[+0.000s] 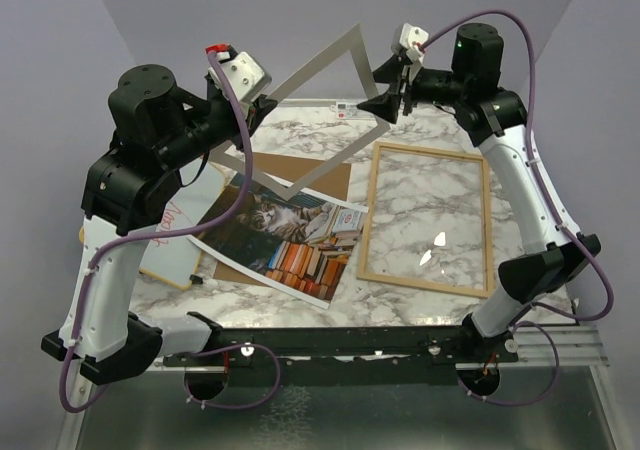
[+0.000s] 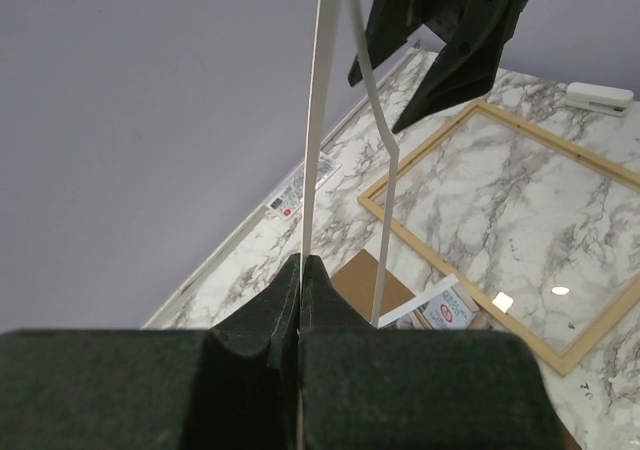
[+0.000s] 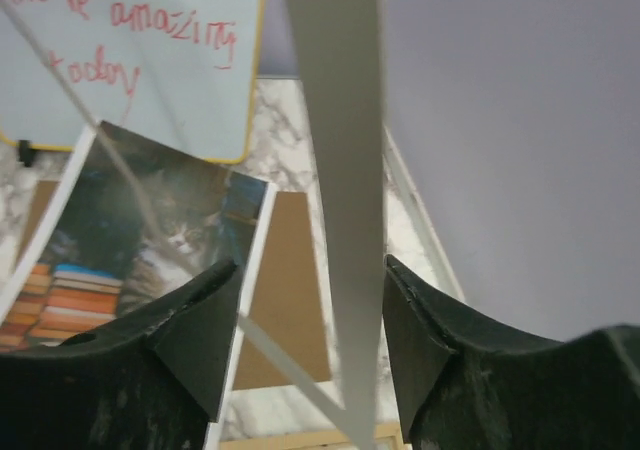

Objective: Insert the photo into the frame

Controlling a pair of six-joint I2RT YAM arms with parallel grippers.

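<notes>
- My left claw (image 2: 301,270) is clamped tight on one edge of the white card mat (image 3: 345,170) and holds it up in the air, clear of the bench (image 1: 440,130).
- My right claw (image 3: 312,265) is spread wide at the mat's far corner. One strip of the mat passes between the fingers, closer to the right one, and neither finger pinches it.
- The photo (image 1: 290,240) lies face up on the bench below the mat. It sits askew, with its far end overlapping the brown board (image 1: 335,185).
- The frame (image 1: 428,215) lies flat on the bench just to the right of the photo, touching it.
- The whiteboard (image 3: 130,60) lies at the photo's left end.
</notes>
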